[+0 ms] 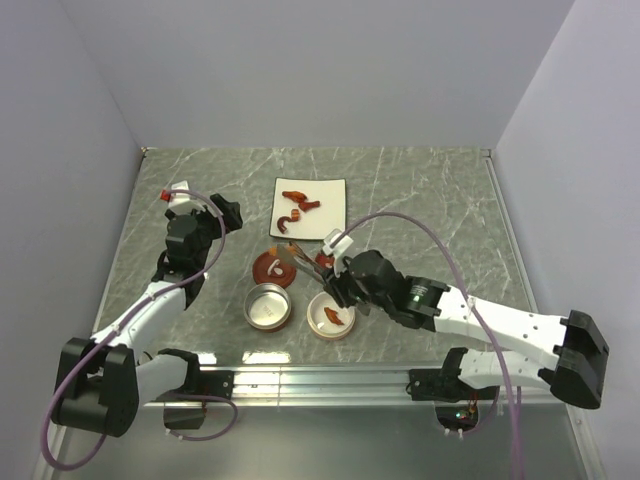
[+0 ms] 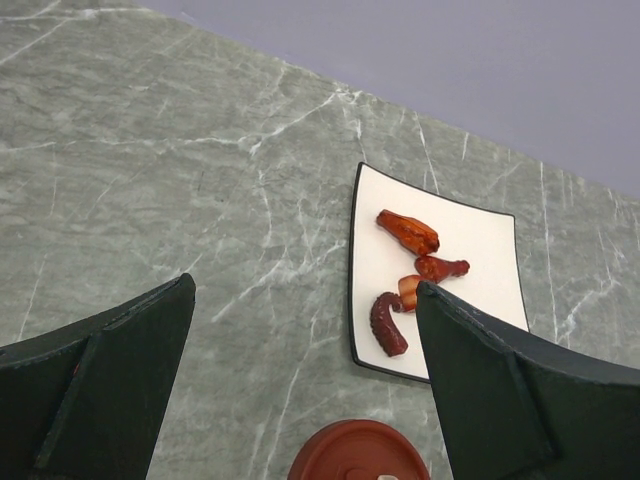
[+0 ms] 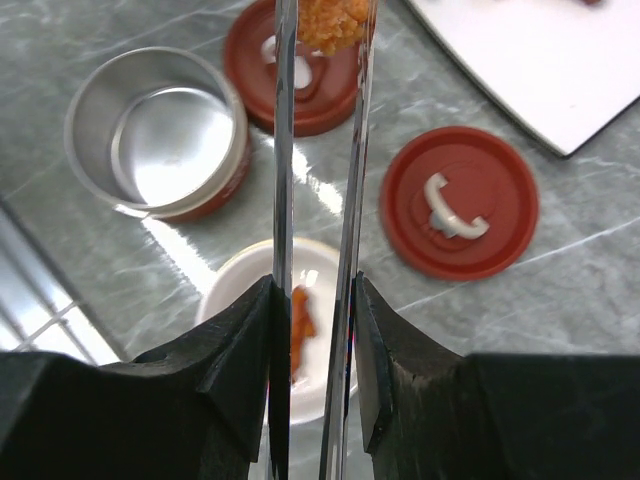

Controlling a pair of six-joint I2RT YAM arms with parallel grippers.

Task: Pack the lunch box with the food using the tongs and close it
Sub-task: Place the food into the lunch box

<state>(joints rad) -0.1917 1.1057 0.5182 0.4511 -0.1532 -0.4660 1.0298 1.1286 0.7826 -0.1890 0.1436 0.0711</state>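
Above a red lid (image 3: pixel 316 108), tongs (image 3: pixel 283 180) pinch food (image 3: pixel 335 22).

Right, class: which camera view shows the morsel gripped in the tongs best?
The right wrist view: the orange crumbed morsel sits large between the tongs' tips, above the right claw. The top view shows only a tiny speck there; the left wrist view misses it.

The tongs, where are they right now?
In the right wrist view the tongs run up the middle, clamped in the right gripper, tips pinching an orange morsel over a red lid.
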